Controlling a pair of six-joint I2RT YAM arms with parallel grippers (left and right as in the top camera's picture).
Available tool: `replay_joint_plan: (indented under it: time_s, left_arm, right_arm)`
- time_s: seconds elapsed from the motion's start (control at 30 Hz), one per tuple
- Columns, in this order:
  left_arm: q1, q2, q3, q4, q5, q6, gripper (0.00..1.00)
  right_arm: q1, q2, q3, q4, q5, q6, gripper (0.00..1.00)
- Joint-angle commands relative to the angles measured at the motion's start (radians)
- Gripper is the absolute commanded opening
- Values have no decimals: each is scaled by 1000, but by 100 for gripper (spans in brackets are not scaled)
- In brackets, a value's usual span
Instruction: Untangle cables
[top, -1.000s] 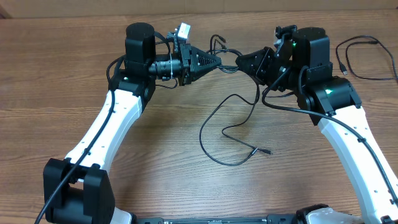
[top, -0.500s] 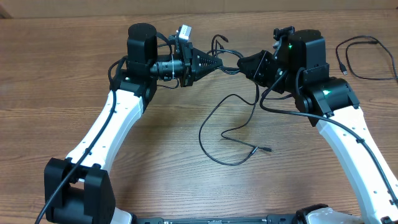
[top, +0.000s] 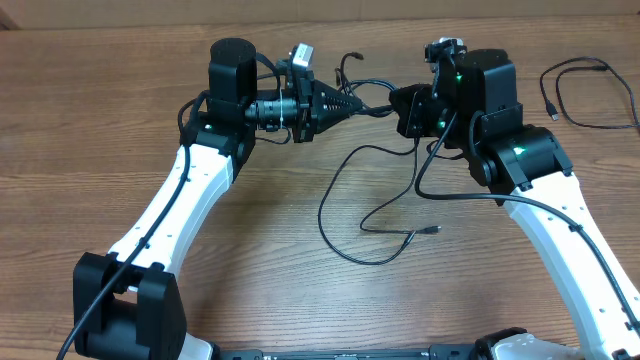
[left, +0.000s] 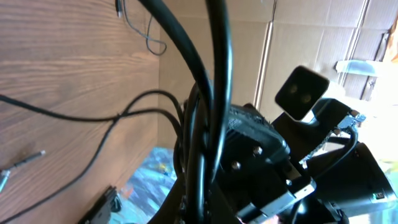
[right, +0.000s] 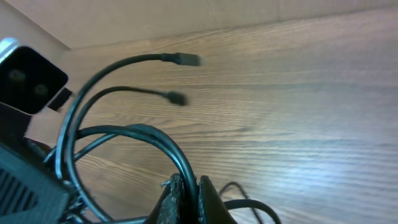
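Note:
A tangle of thin black cables (top: 374, 108) is stretched between my two grippers above the back of the table. My left gripper (top: 355, 101) is shut on strands of the cables (left: 214, 74), which rise from its jaws in the left wrist view. Facing it a short way off, my right gripper (top: 401, 108) is shut on strands of cable (right: 163, 142) pinched between its fingers. Two free plug ends (right: 186, 60) curl upward in the right wrist view. A long loop (top: 335, 190) hangs down onto the wood and ends in a small plug (top: 432, 230).
A separate black cable (top: 578, 65) lies by itself at the back right corner of the wooden table (top: 100, 130). Both white arms reach in from the front edge. Cardboard boxes (left: 298, 37) stand beyond the table's far side.
Both grippers have shifted slightly, and the right one has turned and drawn a little away from the left. The hanging loop and its plug have slid a little toward the back.

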Motion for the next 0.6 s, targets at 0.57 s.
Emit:
replay_joint_plan:
  time_s: [0.57]
  left_arm:
    - [82,-18,11,6,182,-50,4]
  right_arm:
    - [-42,-5,6,70,266,-421,4]
